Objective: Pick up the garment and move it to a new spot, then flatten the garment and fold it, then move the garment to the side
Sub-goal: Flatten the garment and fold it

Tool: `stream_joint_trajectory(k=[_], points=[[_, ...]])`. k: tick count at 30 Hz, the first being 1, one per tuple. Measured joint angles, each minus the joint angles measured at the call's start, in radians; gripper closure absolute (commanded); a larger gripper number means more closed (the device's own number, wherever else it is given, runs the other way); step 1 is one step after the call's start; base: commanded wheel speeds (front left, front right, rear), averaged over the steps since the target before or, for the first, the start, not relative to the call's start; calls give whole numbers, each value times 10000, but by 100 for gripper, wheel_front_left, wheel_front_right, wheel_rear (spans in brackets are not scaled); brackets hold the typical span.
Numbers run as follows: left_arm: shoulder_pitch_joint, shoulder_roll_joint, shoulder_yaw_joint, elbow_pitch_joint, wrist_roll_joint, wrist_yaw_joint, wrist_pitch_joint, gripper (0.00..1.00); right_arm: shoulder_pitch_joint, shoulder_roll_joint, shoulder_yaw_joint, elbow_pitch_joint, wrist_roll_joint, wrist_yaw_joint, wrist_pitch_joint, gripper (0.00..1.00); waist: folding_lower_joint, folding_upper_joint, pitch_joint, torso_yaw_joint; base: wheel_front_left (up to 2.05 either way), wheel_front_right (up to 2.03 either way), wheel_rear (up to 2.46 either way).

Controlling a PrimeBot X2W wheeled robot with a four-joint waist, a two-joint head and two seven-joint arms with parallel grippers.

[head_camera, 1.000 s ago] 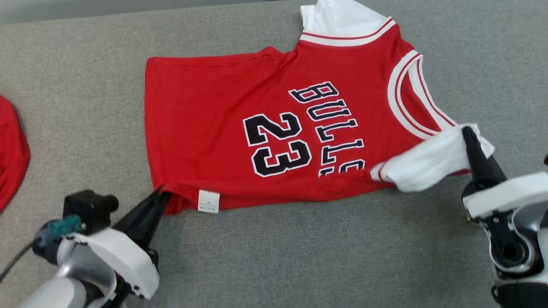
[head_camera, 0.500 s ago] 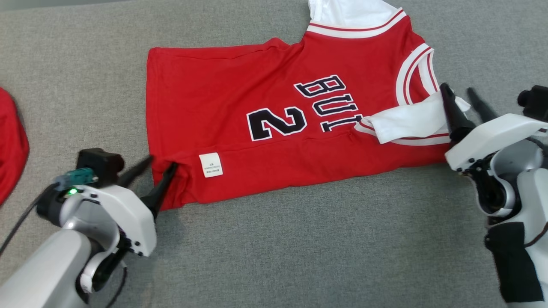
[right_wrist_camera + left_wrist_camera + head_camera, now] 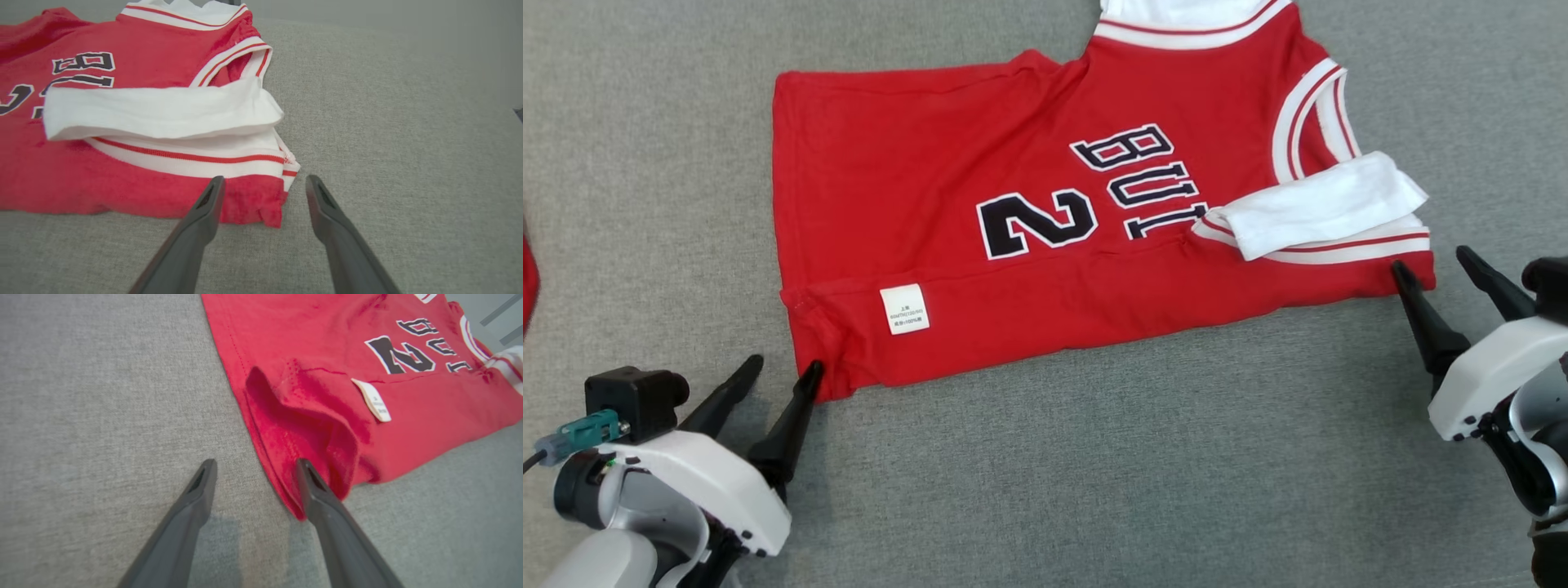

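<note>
Grey woven surface (image 3: pixel 1045 490) spans head view; fine heathered weave, lying flat. Red cloth sliver (image 3: pixel 526 282) at far left edge, resting on grey surface, cropped; kind cannot be told. Left wrist view: pale ground (image 3: pixel 474 304) beyond surface at top right, two dark slanted bars (image 3: pixel 497 308) across it. Right wrist view: plain grey-green backdrop (image 3: pixel 408 16) behind surface's far edge; small dark object (image 3: pixel 519 114) at right edge, unidentifiable.

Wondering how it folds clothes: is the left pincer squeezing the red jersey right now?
No, the left pincer stands open, its fingers spread apart by a corner of the red jersey, clamping no cloth.
</note>
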State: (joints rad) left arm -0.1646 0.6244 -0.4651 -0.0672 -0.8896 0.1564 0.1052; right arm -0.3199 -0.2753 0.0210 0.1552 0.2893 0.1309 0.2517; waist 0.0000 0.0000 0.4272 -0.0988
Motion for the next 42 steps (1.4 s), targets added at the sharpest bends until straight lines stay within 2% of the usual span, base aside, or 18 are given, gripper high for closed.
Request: stream_joint_trajectory(k=[8, 9, 10, 11, 12, 14, 15, 16, 19, 21, 22, 24, 26, 37, 38, 39, 40, 42], points=[[-569, -276, -330, 150, -84, -278, 311, 0, -454, 217, -40, 493, -499, -2, 976, 0, 0, 0, 451, 239, 0, 0, 0], [-641, -353, -380, 178, -111, -357, 349, 13, -494, 267, -2, 535, -447, -2, 1085, 0, 0, 0, 481, 271, 0, 0, 0], [-690, -383, -405, 215, -174, -430, 382, 64, -517, 265, 61, 560, -364, -2, 1172, 0, 0, 1, 497, 299, 0, 0, 0], [-726, -405, -439, 253, -184, -504, 397, 86, -546, 274, 128, 606, -224, -2, 1241, 0, 0, 0, 501, 320, 0, 0, 0], [-763, -407, -468, 305, -182, -518, 410, 100, -576, 303, 163, 631, -73, -2, 1285, 0, 0, 0, 490, 328, 0, 0, 0], [-773, -458, -454, 355, -245, -539, 407, 100, -594, 272, 196, 711, 38, -2, 1308, 0, 0, 0, 441, 321, 0, 0, 0], [-734, -497, -414, 345, -341, -541, 376, 86, -601, 249, 184, 755, 44, -2, 1308, 0, 0, 0, 404, 312, 0, 0, 0], [-662, -516, -385, 307, -420, -554, 339, 60, -600, 230, 180, 782, 82, -2, 1308, 0, 0, 0, 369, 301, 0, 0, 0], [-430, -318, -347, 107, -504, -598, 428, 70, -585, 134, 176, 836, 144, -2, 1315, 0, -1, 0, 255, 276, 0, 0, 0], [-337, -167, -284, -15, -554, -600, 493, 87, -559, 102, 178, 861, 194, -2, 1354, 0, 0, 0, 198, 264, 0, 0, 0], [-291, -107, -238, -56, -608, -598, 502, 91, -552, 102, 180, 876, 232, -2, 1354, 0, -1, 0, 177, 257, 0, 0, 0], [-273, -38, -186, -146, -633, -585, 527, 87, -553, 96, 194, 915, 270, -2, 1354, 0, 0, 0, 143, 237, 0, 0, 0], [-263, -15, -171, -290, -694, -589, 554, 100, -554, 100, 207, 951, 276, -2, 1350, 0, -1, 0, 115, 229, 0, 0, 0], [-238, -79, -282, -453, -957, -692, 782, 100, -619, 130, 293, 1085, 368, -2, 1279, 0, 0, 0, 211, 219, 0, 0, 0], [-258, -84, -332, -410, -961, -755, 807, 100, -643, 132, 347, 1101, 376, -2, 1294, 8, 0, 0, 227, 214, 0, 0, 0], [-294, -117, -353, -380, -970, -780, 844, 100, -673, 132, 383, 1114, 389, -2, 1296, 55, -1, 0, 240, 207, 0, 0, 0], [-333, -150, -374, -347, -984, -861, 855, 100, -709, 128, 443, 1122, 430, -2, 1302, 95, 0, 0, 252, 202, 0, 0, 0], [-447, -188, -428, -270, -1011, -989, 884, 100, -783, 146, 502, 1164, 571, -2, 1304, 100, -1, 0, 257, 188, 0, 0, 0]])
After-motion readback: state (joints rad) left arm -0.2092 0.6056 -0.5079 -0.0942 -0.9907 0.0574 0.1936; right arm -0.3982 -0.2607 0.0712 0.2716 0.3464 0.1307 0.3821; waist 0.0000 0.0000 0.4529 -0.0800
